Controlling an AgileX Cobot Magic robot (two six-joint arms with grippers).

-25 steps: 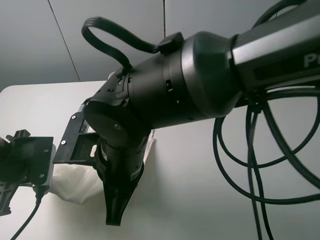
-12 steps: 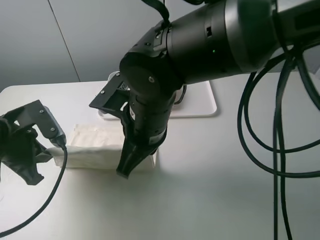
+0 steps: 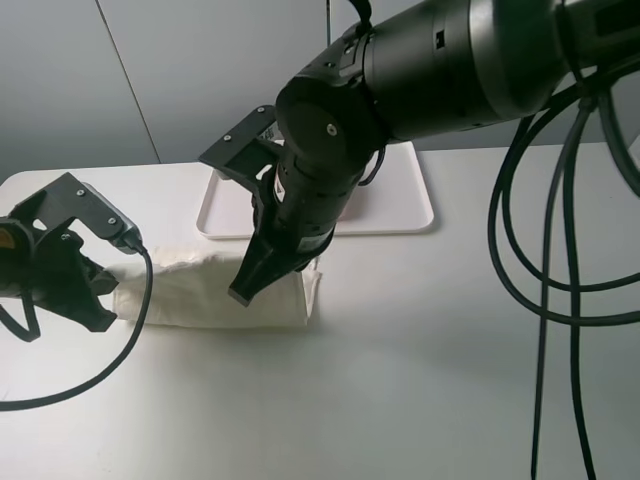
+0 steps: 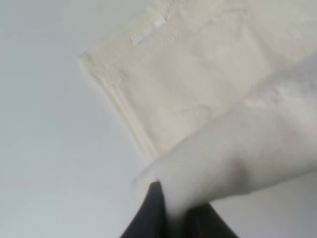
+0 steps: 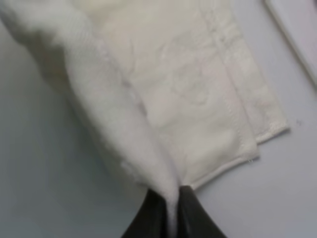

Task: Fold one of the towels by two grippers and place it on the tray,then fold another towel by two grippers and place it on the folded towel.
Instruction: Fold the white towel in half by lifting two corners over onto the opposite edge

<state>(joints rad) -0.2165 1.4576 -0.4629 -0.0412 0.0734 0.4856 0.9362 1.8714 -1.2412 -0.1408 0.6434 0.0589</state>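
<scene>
A cream towel (image 3: 215,290) lies on the white table in front of the white tray (image 3: 410,205), with its near edge lifted. My left gripper (image 3: 105,312) is shut on the towel's left corner; in the left wrist view the pinched fold (image 4: 223,163) hangs over the flat layer (image 4: 188,84). My right gripper (image 3: 245,292) is shut on the towel's edge near its right end; in the right wrist view the gripped fold (image 5: 114,129) rises above the flat part (image 5: 198,84). Only one towel shows.
The tray (image 3: 225,215) stands at the back centre, partly hidden by the right arm. Black cables (image 3: 540,290) hang at the right. A cable (image 3: 110,370) trails from the left arm over the table. A grey wall stands behind.
Both grippers have moved away from the camera toward the tray, carrying the towel's near edge with them. The right arm has cleared the view and the tray now shows.
</scene>
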